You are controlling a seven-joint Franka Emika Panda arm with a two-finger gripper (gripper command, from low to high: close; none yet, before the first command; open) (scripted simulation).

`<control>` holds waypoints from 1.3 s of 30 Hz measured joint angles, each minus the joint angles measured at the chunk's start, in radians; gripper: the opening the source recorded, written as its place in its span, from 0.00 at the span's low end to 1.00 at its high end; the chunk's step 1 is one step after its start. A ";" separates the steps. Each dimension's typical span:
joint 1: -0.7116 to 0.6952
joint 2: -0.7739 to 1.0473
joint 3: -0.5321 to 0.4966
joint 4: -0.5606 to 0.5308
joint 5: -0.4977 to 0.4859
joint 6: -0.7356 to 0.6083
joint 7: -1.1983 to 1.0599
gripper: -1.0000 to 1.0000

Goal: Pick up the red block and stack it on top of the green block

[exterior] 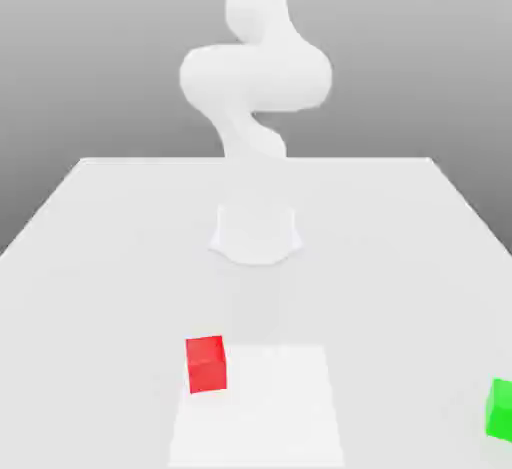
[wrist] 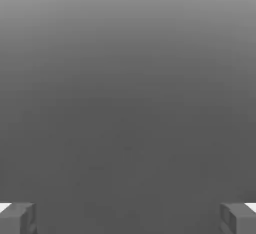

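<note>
Tool (wrist: 128,218) gapes wide; red block (exterior: 206,363) central, green block (exterior: 501,409) at table (exterior: 120,217) edge.

White table (exterior: 420,257), flat, matte, unmarked, under a plain grey backdrop (exterior: 90,57) that darkens down toward the table in the exterior view. A brighter white rectangular patch (exterior: 280,407) lies on the tabletop near its front edge. Between and beyond the fingers, an even grey field (wrist: 128,103), lighter on one side, darker on the other.
</note>
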 joint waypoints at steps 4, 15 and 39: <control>-0.099 0.127 0.076 -0.082 -0.029 0.078 0.209 0.50; -0.306 0.466 0.189 -0.297 -0.085 0.283 0.746 0.50; -0.275 0.953 0.060 -0.430 -0.163 0.660 1.197 0.00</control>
